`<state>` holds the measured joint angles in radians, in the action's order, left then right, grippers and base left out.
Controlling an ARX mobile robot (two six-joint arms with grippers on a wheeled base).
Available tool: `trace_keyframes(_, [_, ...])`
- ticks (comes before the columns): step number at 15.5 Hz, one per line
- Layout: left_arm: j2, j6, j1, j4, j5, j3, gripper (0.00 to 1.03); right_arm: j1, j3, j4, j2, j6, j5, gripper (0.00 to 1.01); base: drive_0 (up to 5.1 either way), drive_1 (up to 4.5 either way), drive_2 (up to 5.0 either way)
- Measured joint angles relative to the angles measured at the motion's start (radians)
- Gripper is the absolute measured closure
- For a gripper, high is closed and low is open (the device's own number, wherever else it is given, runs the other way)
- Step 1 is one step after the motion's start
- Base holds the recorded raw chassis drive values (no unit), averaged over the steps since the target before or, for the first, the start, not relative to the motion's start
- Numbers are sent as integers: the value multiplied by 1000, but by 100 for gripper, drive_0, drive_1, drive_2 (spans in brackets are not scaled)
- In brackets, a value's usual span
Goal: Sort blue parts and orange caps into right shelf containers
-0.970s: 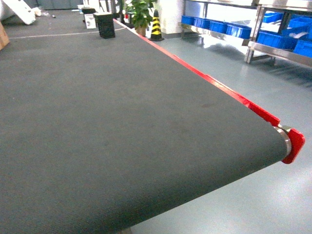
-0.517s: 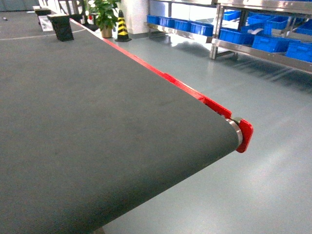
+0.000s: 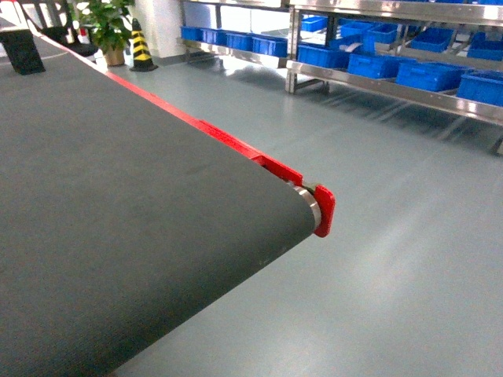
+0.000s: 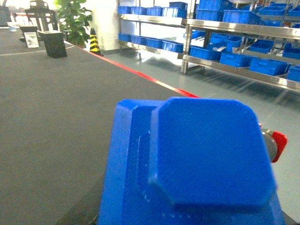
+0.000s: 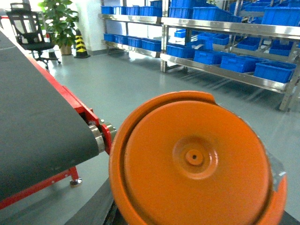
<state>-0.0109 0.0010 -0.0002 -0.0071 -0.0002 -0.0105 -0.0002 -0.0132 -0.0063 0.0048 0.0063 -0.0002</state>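
A large blue part (image 4: 197,164) fills the lower left wrist view, held up close to the camera above the dark belt (image 4: 56,108); it hides the left gripper's fingers. A round orange cap (image 5: 194,161) fills the lower right wrist view the same way, past the belt's end and over the floor, and it covers the right gripper's fingers. Blue containers (image 3: 428,75) stand in rows on the steel shelf (image 3: 377,86) at the right, also seen as containers (image 4: 239,58) and containers (image 5: 274,70). Neither gripper shows in the head view.
The conveyor belt (image 3: 118,204) ends at a red end bracket (image 3: 324,210) with a red side rail (image 3: 181,118). Grey floor (image 3: 393,236) lies between belt and shelf. A black box (image 4: 53,43), a striped cone (image 3: 141,45), a plant (image 3: 106,23) and an office chair (image 5: 28,28) stand far off.
The head view has swung to the right: the belt's end has slid left in the frame and the shelf with blue containers now spans the upper right.
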Motion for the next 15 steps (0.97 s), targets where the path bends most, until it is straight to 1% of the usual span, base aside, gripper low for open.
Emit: trace_keyframes(15, [0,0,0,0,0,0,59,0,0,0,0,0,0,56,-152,-152,-152])
